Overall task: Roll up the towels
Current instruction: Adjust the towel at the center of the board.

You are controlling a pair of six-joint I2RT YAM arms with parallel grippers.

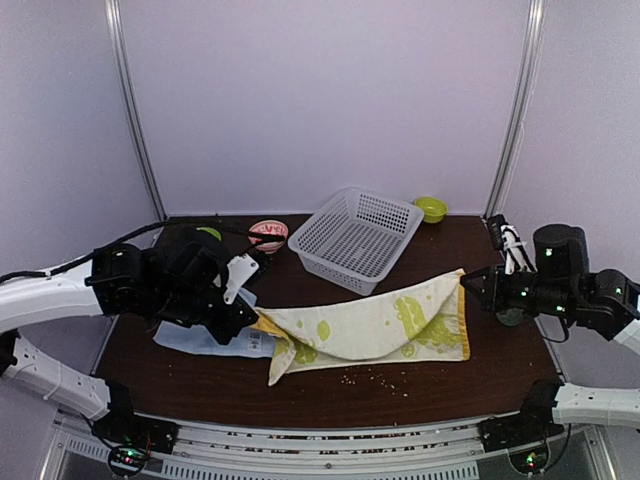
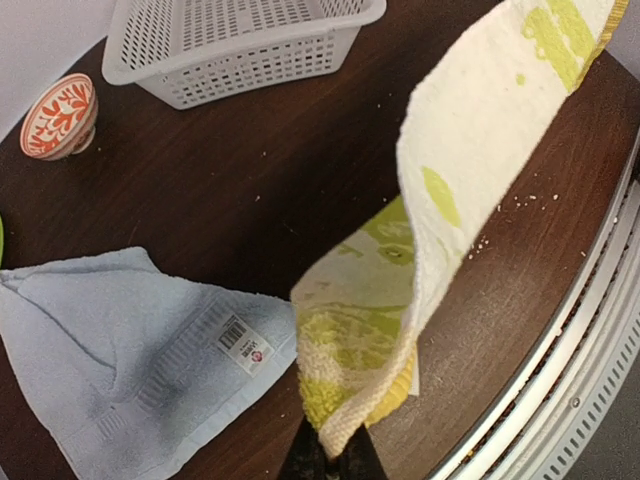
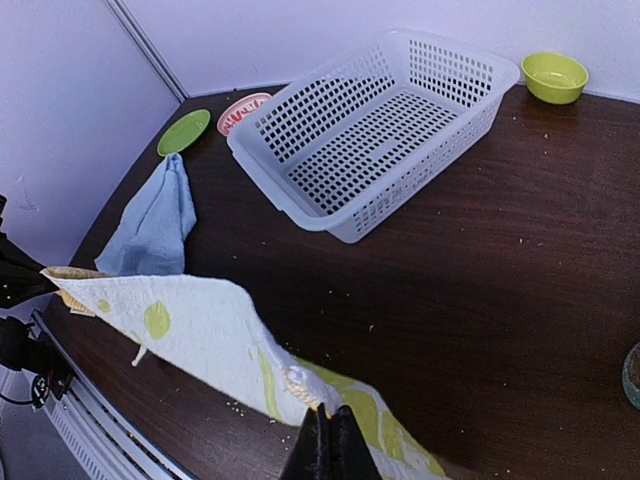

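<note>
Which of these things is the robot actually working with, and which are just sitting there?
Part of the job:
- green towel, pinched at either end by the left gripper and the right gripper
- blue towel, lying loose

Just lying about:
- basket
- red bowl
- green bowl
- green plate

Even, diffuse light from above fills the cell with its pale walls [image 1: 320,100], leaving only a soft shadow under the lime-green towel [image 1: 380,325] on the dark table [image 1: 420,385]. Both wrist views bend straight lines toward their edges; in the left wrist view the towel's pale side is nearly washed out, and the top view is slightly grainy, with a violet cast
</note>
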